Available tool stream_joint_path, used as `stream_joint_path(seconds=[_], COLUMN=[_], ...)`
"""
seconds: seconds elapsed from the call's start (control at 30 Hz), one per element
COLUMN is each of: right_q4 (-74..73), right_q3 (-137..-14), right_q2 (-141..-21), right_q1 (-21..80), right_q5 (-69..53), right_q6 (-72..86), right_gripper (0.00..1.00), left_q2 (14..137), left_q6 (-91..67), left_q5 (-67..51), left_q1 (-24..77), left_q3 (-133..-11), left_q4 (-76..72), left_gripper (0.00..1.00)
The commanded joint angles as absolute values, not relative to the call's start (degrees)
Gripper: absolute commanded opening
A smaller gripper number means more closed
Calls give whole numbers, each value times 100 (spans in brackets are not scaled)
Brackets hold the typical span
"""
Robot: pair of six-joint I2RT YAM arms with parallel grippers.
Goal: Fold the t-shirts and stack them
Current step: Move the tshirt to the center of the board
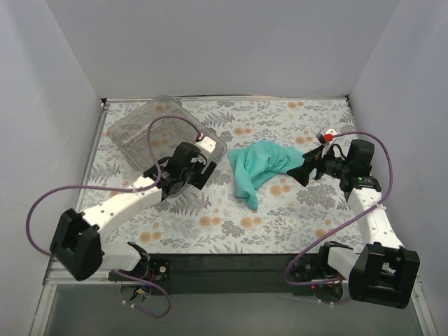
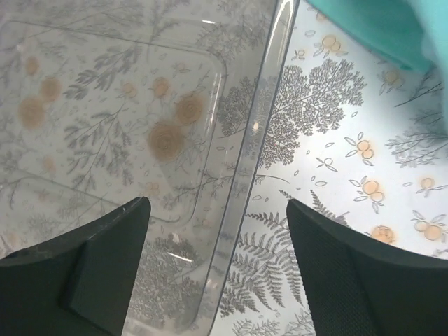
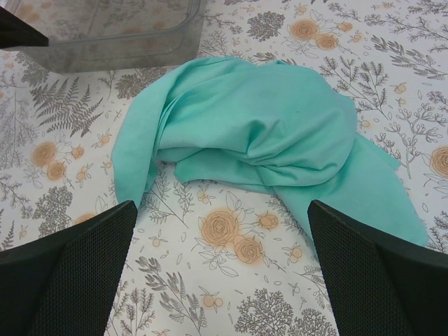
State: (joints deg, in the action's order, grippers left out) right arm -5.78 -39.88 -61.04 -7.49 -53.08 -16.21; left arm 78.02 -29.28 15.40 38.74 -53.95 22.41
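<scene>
Lying before the right gripper [image 3: 220, 208]: a crumpled teal shirt [image 3: 259, 126], unfolded, in a heap just ahead of the fingertips and untouched by them.
Right gripper: fingers spread wide and gripping nothing, held well above the floral table [image 1: 280, 217] and pointed at the cloth.
Left gripper [image 2: 218, 203]: fingers also apart and gripping nothing, poised above the edge of a clear bin [image 2: 105, 105].
Bin wall: it runs up between the left gripper's two fingers, with the left finger over the bin floor and the right finger over bare table.
Shirt from the left gripper: ahead and off to its right, showing only as a teal corner at the top of the wrist view.
Bin from the right gripper: ahead and to its left, past the shirt. Its near corner appears to sit just beside the cloth, though contact is hard to judge.
</scene>
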Motion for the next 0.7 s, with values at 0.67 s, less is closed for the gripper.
stream_joint_path(seconds=[0.67], right_q4=[-404], right_q3=[-4069], right_q2=[-6047], right_q1=[-809], right_q5=[-5528], right_q6=[-1529], right_gripper=[98], left_q2=[10941], left_q6=[-9236], left_q5=[939], left_q1=[2101], left_q3=[-10216], left_q4=[3768], left_gripper=[91])
